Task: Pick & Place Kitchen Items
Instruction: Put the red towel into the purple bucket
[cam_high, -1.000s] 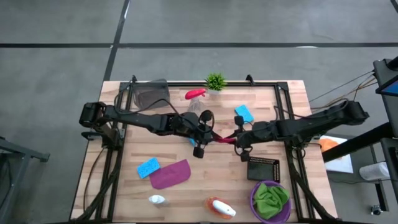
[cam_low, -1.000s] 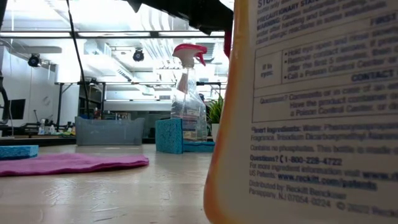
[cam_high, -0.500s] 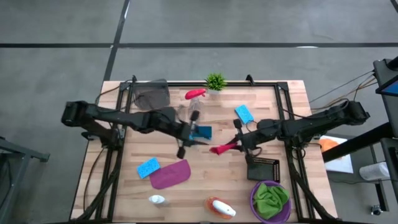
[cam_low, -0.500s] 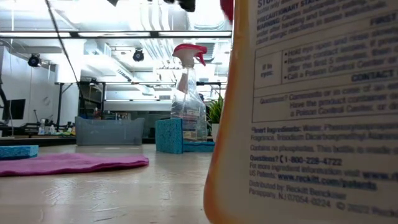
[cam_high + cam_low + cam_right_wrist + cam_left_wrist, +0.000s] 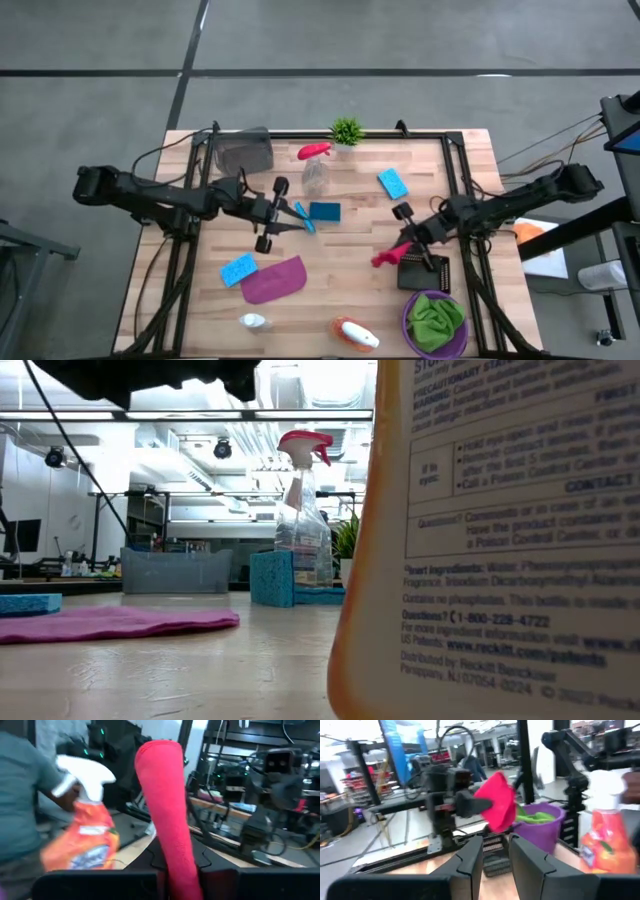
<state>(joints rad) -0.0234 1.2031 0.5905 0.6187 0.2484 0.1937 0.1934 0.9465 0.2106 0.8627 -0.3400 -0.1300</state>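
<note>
left gripper (image 5: 285,212): fingers slightly apart, empty, over the surface's (image 5: 330,280) middle-left.
right gripper (image 5: 405,247): fingers clamped on the magenta cloth (image 5: 387,256), hanging near the purple bowl (image 5: 412,318).
handling: likely light, soft, floppy; pinch a bunched fold.

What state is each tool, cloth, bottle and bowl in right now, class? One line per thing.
Left tool: empty, near the blue sponges.
Right tool: shut on the magenta cloth.
Purple bowl: holds the green cloth.
Purple cloth: flat on the table.
Orange spray bottle: standing upright.
</note>
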